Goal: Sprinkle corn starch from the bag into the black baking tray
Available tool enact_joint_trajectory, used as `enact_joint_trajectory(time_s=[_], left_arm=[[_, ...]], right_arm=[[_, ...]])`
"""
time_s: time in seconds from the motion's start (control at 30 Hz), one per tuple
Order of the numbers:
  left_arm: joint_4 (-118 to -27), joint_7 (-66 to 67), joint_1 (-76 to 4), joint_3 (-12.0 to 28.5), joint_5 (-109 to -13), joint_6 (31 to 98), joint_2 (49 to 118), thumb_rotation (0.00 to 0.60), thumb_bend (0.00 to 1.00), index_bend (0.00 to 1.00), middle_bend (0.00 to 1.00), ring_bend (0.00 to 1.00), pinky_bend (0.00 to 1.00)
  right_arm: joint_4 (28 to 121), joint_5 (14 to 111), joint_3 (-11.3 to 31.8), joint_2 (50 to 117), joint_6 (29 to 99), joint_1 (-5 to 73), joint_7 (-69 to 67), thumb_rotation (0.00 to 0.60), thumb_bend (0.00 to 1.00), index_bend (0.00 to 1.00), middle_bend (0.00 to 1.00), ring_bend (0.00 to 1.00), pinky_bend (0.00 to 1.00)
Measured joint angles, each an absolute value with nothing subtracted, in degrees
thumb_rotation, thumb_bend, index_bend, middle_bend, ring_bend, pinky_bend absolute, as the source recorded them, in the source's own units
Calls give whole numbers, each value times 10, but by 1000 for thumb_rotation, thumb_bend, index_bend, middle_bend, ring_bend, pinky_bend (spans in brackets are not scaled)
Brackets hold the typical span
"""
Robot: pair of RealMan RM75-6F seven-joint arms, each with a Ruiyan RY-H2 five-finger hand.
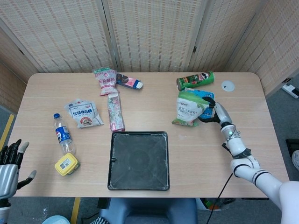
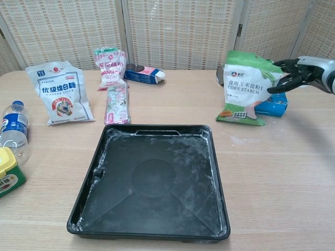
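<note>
The green and white corn starch bag [image 1: 189,108] [image 2: 246,88] leans upright at the table's right, just beyond the far right corner of the black baking tray [image 1: 138,161] [image 2: 152,178]. The tray is dusted with white powder. My right hand [image 1: 215,113] [image 2: 296,73] is at the bag's right edge, fingers spread and reaching onto its upper right corner, thumb lower down; I see no closed hold. My left hand [image 1: 9,163] hangs off the table's near left corner, fingers apart and holding nothing.
A blue pack [image 2: 272,107] lies behind the bag, with a green can [image 1: 195,80] and a white disc [image 1: 227,85] beyond. On the left are a sugar bag [image 1: 84,113], a water bottle [image 1: 63,135], a yellow box [image 1: 67,164] and pink packets [image 1: 115,112].
</note>
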State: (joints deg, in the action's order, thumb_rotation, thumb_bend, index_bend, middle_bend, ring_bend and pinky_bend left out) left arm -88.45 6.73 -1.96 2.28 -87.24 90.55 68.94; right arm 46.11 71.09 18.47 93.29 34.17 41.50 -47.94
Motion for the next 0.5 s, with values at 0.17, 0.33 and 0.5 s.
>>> enact_joint_trajectory(time_s=[0.17, 0.33, 0.5], left_arm=[[-888, 69, -18, 21, -873, 905, 685, 600, 297, 104, 0, 4, 0], [-894, 70, -17, 22, -877, 910, 680, 600, 297, 104, 0, 6, 0], [-895, 68, -16, 22, -878, 911, 678, 600, 297, 104, 0, 7, 0]], right_arm=[[404, 738, 181, 973, 359, 420, -563, 600, 311, 368, 297, 367, 296], [338, 763, 173, 1020, 392, 427, -626, 600, 417, 461, 352, 438, 380], [309, 767, 172, 1050, 424, 429, -658, 600, 516, 557, 409, 501, 451]])
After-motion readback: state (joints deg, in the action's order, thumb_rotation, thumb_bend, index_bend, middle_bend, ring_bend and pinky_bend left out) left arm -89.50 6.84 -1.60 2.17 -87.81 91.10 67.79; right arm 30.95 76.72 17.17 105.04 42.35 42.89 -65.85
